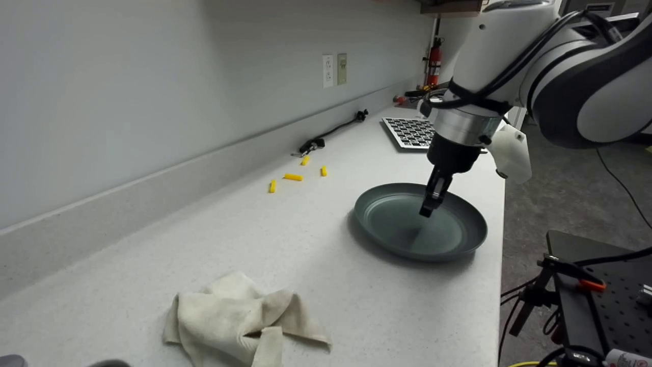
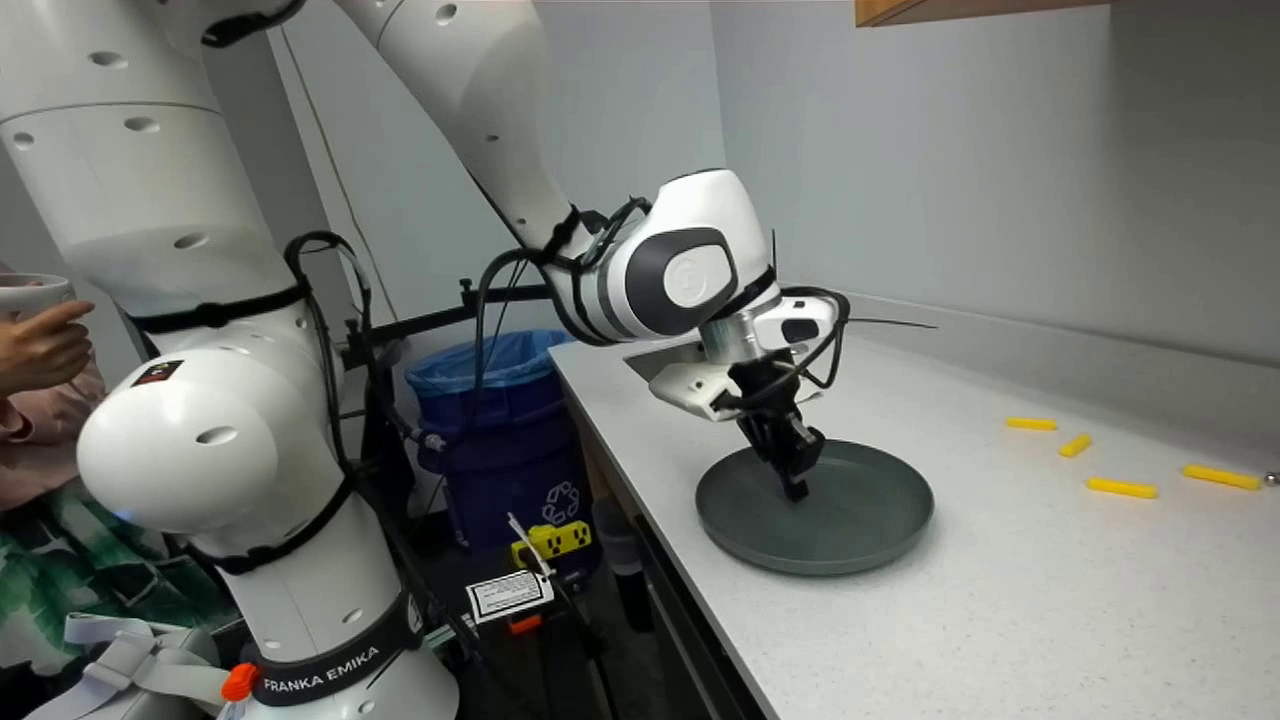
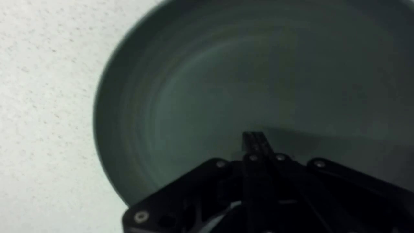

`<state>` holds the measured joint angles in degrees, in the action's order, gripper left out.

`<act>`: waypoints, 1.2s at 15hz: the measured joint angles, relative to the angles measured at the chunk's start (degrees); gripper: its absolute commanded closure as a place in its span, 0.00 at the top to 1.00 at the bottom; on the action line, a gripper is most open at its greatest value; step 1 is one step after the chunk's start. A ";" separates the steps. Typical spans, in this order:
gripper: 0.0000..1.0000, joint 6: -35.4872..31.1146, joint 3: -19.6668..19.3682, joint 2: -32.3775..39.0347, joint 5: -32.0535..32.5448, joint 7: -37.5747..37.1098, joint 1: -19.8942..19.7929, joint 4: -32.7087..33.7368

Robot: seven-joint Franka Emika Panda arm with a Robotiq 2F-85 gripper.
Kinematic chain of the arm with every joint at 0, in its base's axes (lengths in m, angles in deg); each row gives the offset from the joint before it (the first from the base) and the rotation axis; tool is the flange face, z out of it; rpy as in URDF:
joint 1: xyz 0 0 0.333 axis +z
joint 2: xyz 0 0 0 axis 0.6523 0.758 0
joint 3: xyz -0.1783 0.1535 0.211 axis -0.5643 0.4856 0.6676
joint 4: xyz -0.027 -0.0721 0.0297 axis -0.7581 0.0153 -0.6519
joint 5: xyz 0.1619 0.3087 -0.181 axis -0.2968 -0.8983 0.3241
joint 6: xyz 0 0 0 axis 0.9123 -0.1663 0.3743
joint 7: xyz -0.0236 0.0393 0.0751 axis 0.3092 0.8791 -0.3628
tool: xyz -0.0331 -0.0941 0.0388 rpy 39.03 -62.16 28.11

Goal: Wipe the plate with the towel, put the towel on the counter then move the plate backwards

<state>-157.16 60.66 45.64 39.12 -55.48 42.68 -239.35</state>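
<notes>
1. Black two-finger gripper: its jaws are pressed together, w/ nothing held b/w them.
2. Directly below is the round, dark grey-green plate w/ matte finish & shallow raised rim. The gripper points to its inner part; if it touches, I cannot tell for sure.
3. Wiping of plate: prob. done, b/c nothing lies on it & its surface looks clean to me; but this alone is not a proof.
4. Moving plate backwards: I judge it is the step in hand or the next one; how much of it is left, I cannot say.
5. Plate sits on the smooth, white, finely speckled counter, nearer to its free edge than to the low white backsplash.
6. Four small yellow sticks lie near the backsplash, in both exterior views; they are not part of the task.
7. Farther out: the soft beige cloth towel, wrinkled & crumpled, on the counter, well apart from plate and gripper. So the towel step looks done.
</notes>
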 measured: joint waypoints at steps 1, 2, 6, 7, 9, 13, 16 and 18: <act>0.00 3.06 1.94 -2.07 -3.58 1.21 1.16 0.63; 0.00 6.66 3.64 -4.19 -6.73 2.11 2.42 1.70; 0.00 19.75 7.53 -10.60 -11.90 2.88 5.14 7.54; 0.26 21.84 7.89 -11.40 -11.91 2.88 5.16 8.88; 0.34 23.98 8.09 -12.01 -11.88 2.88 5.15 10.96; 0.63 24.95 8.09 -12.01 -11.83 2.88 5.09 13.24; 0.87 24.96 8.07 -12.01 -11.83 2.89 4.99 13.89; 0.99 24.96 8.05 -12.04 -11.73 2.89 4.85 14.33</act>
<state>-132.20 68.71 33.60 27.40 -52.59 47.53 -225.02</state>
